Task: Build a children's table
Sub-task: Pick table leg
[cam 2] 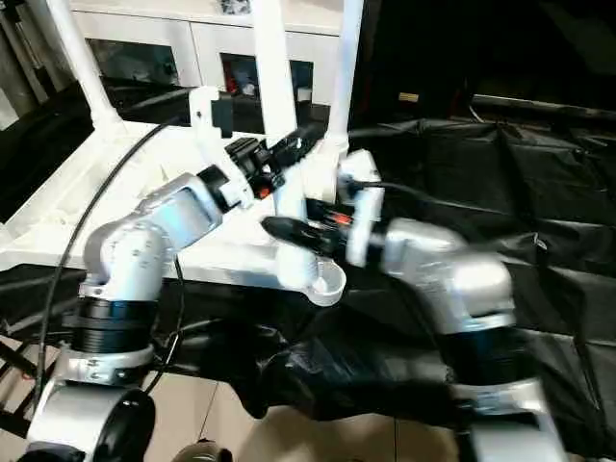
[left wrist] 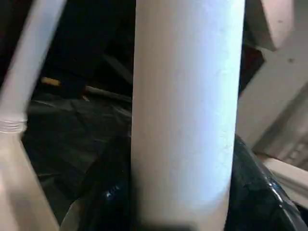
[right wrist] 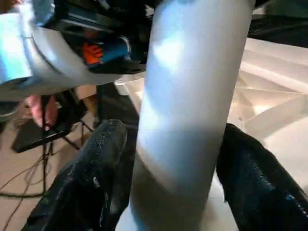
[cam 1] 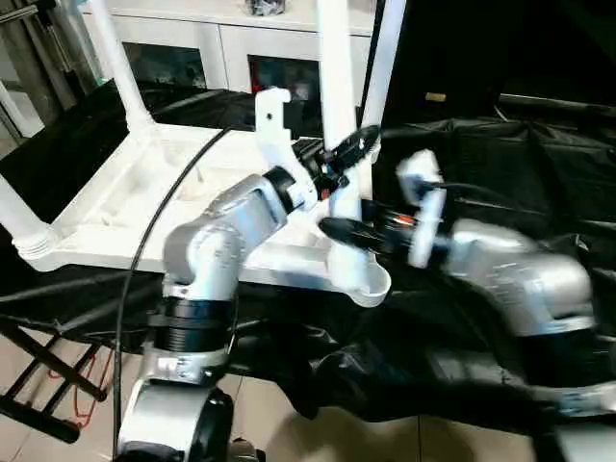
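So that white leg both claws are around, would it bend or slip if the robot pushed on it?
The leg looks like a stiff plastic tube, so it would probably stay straight rather than flex. Its surface looks smooth and glossy, so the left gripper and right gripper might slide along it. Standing tall beside the corner socket, it could lean until it is seated.

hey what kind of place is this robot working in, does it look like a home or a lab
Probably a lab or workshop, not a home. The upturned children's table lies on a folding work table draped in black cloth, a white glass-door cabinet stands behind, and cables trail over the tiled floor.
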Available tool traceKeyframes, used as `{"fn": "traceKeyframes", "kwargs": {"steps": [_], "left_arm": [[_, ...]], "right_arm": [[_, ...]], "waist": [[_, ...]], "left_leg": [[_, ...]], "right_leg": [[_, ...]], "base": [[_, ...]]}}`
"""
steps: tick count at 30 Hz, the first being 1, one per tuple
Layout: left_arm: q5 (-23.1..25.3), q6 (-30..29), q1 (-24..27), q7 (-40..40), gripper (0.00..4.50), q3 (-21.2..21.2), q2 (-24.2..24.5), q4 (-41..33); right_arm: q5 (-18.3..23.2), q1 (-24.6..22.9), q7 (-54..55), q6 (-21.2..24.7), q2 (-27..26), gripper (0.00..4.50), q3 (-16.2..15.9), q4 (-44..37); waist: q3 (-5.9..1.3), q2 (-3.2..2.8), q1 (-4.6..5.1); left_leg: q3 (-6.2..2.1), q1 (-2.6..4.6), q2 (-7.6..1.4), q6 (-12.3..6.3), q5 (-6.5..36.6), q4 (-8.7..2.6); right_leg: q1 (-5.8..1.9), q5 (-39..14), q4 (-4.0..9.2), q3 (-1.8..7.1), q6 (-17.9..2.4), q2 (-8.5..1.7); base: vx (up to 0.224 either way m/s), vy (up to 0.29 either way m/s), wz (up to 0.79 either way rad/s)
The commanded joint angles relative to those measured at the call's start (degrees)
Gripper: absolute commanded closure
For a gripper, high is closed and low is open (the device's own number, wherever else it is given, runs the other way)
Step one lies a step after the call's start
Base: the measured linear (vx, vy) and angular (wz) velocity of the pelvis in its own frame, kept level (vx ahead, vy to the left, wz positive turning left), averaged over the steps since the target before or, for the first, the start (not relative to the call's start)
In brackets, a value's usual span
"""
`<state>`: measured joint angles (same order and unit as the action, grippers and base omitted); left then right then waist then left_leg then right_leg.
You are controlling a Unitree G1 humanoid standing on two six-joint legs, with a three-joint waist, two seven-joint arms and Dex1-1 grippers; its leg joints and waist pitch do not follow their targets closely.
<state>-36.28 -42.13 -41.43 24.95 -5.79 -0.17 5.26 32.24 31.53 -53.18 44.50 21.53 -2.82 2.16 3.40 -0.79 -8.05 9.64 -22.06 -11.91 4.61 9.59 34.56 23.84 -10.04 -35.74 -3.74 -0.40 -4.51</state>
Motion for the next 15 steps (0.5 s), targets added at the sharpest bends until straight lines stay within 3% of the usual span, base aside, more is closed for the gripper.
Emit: {"fn": "traceKeyframes", "kwargs": {"steps": [1,15], "left_arm": [[-0.8,-0.8,-1.8,2.0,2.62,0.5,0.8,-0.2],[-2.5,-2.4,-1.6,7.8,2.62,3.3,2.5,-2.9]], "right_arm": [[1.5,0.7,-3.1,1.1,1.8,1.40,-0.2,-1.6],[1.8,2.3,-4.5,5.5,3.2,1.40,-2.4,1.6]], "waist": [[-4.61,0.77,0.10],[-4.66,1.05,0.07]], "left_leg": [[0.19,0.54,-0.41,-1.32,8.2,-3.36],[0.28,0.48,-0.44,-1.29,6.7,-3.23]], "right_leg": [[-3.89,-10.1,4.36,2.05,-9.4,-2.67],[-3.81,-9.8,4.14,2.10,-9.8,-2.71]], "base": [[0.000,0.000,0.00],[0.000,0.000,0.00]]}}
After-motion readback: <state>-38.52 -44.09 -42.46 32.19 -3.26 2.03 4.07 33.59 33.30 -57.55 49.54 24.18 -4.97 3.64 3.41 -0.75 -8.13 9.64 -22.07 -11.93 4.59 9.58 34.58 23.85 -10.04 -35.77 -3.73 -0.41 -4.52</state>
